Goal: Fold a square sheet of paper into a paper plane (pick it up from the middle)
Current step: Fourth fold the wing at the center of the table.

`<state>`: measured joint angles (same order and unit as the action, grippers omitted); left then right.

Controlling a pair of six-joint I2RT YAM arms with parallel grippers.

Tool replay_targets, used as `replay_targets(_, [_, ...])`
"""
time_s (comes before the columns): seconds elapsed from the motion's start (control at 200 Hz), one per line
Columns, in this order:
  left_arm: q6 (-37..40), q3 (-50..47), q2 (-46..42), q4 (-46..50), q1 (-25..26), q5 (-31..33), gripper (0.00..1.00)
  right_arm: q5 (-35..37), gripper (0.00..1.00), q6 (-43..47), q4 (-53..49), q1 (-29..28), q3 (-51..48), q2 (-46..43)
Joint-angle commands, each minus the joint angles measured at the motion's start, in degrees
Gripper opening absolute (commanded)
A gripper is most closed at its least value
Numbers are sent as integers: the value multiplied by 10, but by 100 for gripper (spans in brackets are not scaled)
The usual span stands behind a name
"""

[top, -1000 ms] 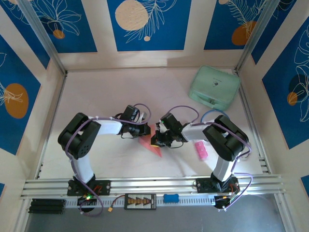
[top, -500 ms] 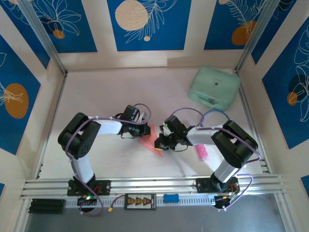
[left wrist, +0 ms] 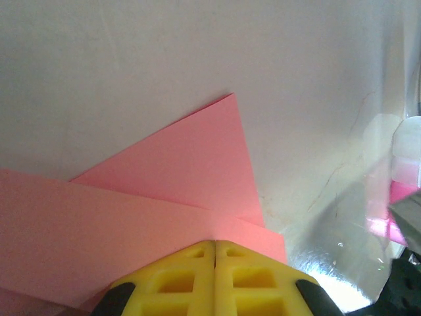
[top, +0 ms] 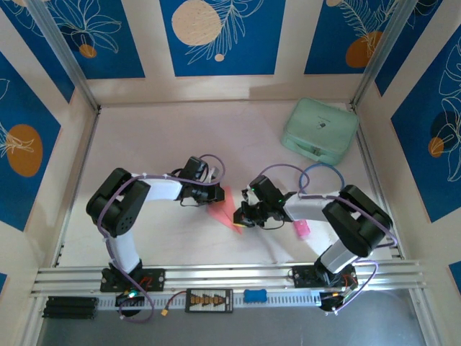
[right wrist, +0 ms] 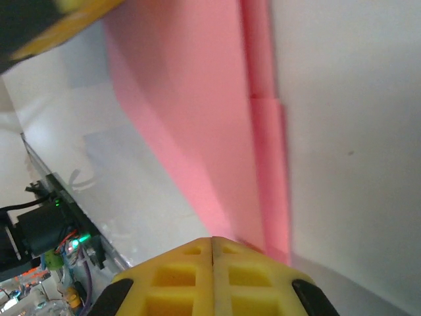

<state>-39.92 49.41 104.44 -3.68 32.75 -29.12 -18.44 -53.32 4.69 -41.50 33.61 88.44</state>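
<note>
**A:** In the top view your pink paper is lying on the desk dead centre, right between the two arms. Your left pincer is at its upper left end and your right pincer is at its lower right. From up there it's just a flat pink sliver, and I can't tell if either tip is touching it.

**B:** The wrist cams sort that out. In the left wrist view your left pincer sits at the bottom edge with its yellow fingers pressed together and nothing between them. The paper is right under the tips, with a triangular flap folded over a lower layer.

**A:** The right wrist view is much the same. Your right pincer is closed tight at bottom centre, and the paper runs up the frame with a doubled edge on its right.

**B:** The top view also gives you the mint-green case at upper right, plus a bright pink stick beside the right arm.
</note>
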Motion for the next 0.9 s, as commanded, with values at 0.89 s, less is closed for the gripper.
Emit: replay_targets(0.89, [10, -18, 30, 50, -12, 44, 0, 21, 3, -31, -35, -14, -146, -121])
